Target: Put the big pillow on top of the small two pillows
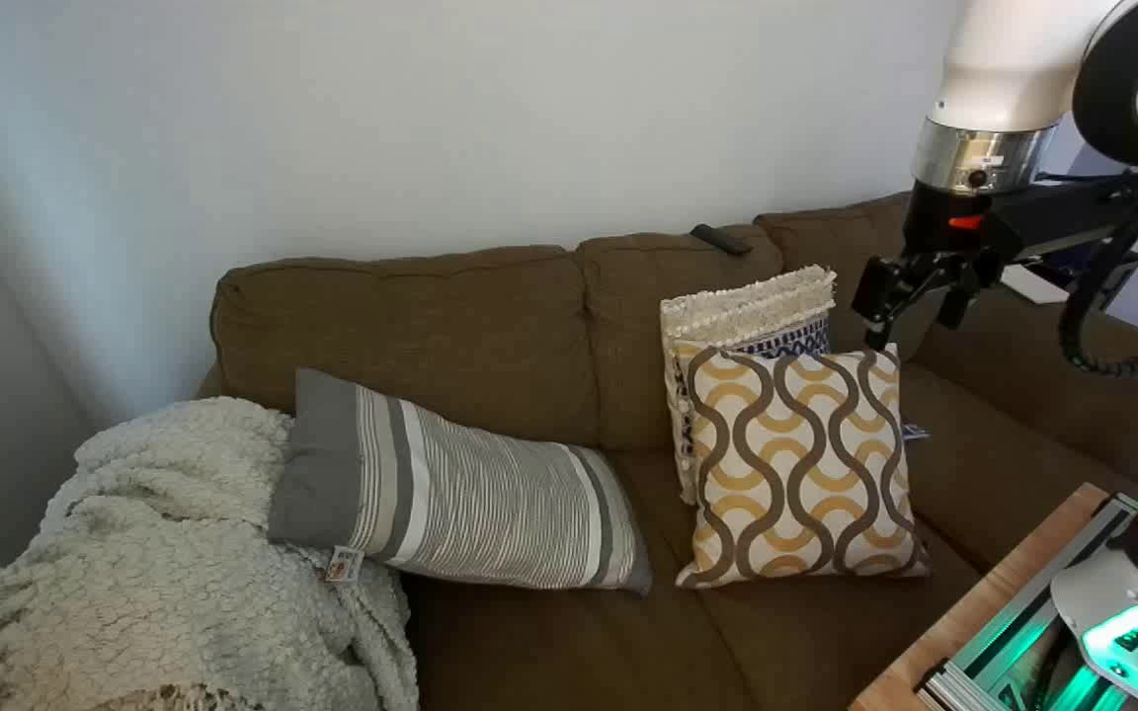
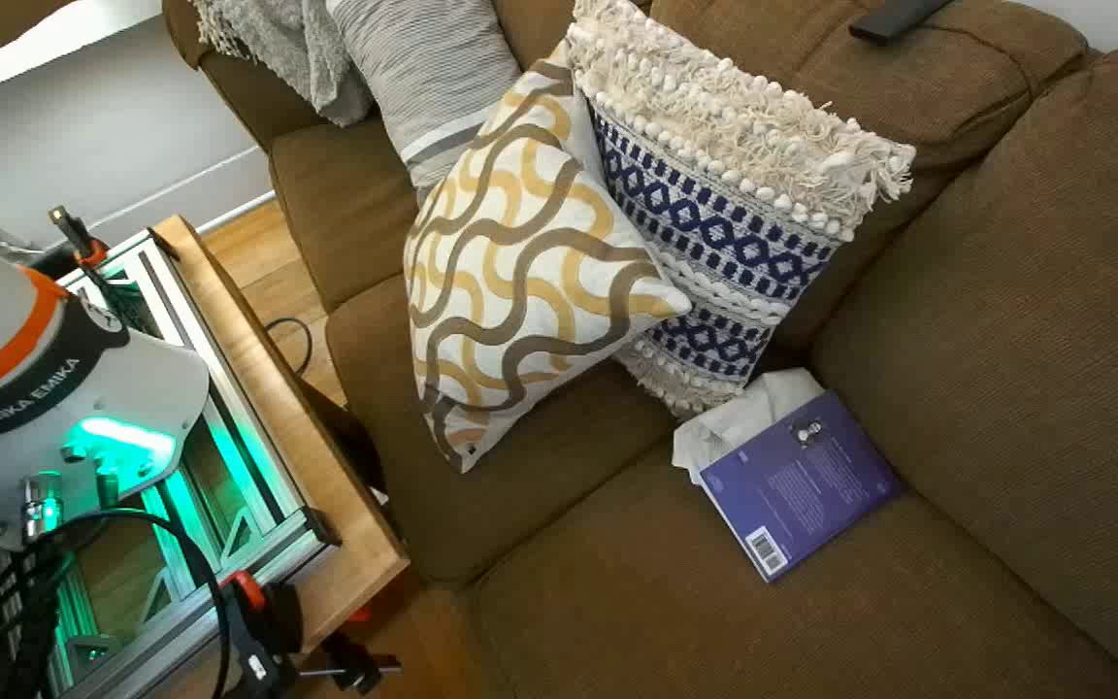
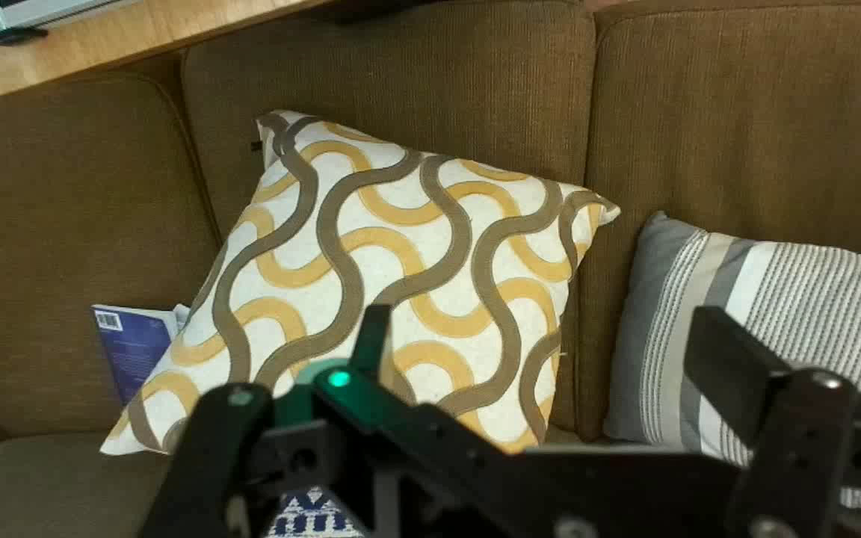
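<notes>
Gripper (image 3: 542,321): jaws spread wide, empty.
Big pillow (image 1: 490,499): off to gripper's side.
Wavy pillow (image 1: 806,464): beneath gripper, leaning toward fringed pillow (image 2: 724,214); could topple if loaded unevenly.

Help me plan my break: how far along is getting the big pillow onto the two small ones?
Looks done: little, though the wavy-patterned pillow and fringed pillow sit close together, overlapping in both exterior views. In hand: nothing; the gripper is open. Left: grasping, lifting and placing the big pillow, which lies off to the side by the blanket.
</notes>
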`<state>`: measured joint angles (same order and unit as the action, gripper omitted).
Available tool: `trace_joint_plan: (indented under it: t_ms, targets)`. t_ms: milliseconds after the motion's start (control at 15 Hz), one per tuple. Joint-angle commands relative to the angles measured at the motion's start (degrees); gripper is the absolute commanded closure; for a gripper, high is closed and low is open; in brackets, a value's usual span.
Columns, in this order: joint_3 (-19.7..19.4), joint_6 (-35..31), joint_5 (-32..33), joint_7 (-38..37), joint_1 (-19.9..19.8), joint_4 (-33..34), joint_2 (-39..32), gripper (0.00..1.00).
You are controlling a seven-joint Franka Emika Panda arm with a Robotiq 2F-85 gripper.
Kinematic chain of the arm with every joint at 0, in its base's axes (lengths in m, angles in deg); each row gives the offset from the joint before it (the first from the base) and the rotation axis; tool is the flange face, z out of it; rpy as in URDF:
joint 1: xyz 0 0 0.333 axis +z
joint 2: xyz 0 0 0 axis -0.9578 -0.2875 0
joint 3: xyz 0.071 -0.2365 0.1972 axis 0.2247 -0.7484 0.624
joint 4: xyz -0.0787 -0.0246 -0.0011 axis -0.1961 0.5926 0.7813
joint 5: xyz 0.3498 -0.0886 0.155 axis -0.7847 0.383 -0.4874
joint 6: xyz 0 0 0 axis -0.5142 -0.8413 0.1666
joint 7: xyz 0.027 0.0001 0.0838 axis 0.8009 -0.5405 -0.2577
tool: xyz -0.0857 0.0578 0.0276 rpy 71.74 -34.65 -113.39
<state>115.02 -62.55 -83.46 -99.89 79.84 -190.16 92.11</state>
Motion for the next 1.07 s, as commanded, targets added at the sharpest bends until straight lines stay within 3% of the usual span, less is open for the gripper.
trace_joint_plan:
  t_ms: [0,400,733,1000]
  targets:
    - [-1.11,-0.05,0.81,-0.73,1.25,0.03,-0.42,0.0]
    - [-2.87,-1.96,1.55,2.08,0.21,0.5,-3.99,0.0]
    - [-9.34,-8.13,2.12,13.96,-1.68,3.56,-18.24,0.0]
    - [-6.01,-8.88,2.87,16.33,-4.36,10.75,-31.88,0.0]
